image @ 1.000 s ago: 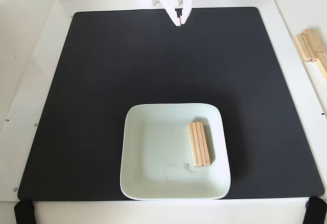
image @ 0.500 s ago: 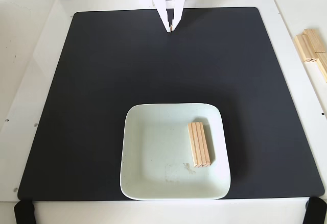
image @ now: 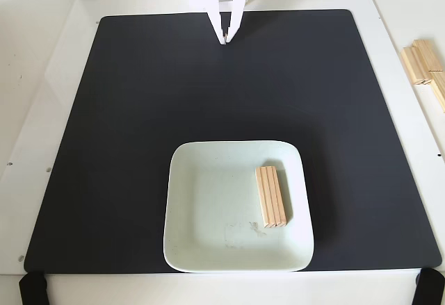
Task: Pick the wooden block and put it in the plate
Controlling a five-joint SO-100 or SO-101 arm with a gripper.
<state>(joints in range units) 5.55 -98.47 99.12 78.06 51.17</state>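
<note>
So the wooden block (image: 271,196) is lying flat inside the plate (image: 208,249), over on its right side in the fixed view. The gripper (image: 224,39) is way up at the far edge of the black mat (image: 125,124), fingers pinched together with nothing in them. A few loose wooden sticks (image: 424,65) sit off the mat at the right edge.
</note>
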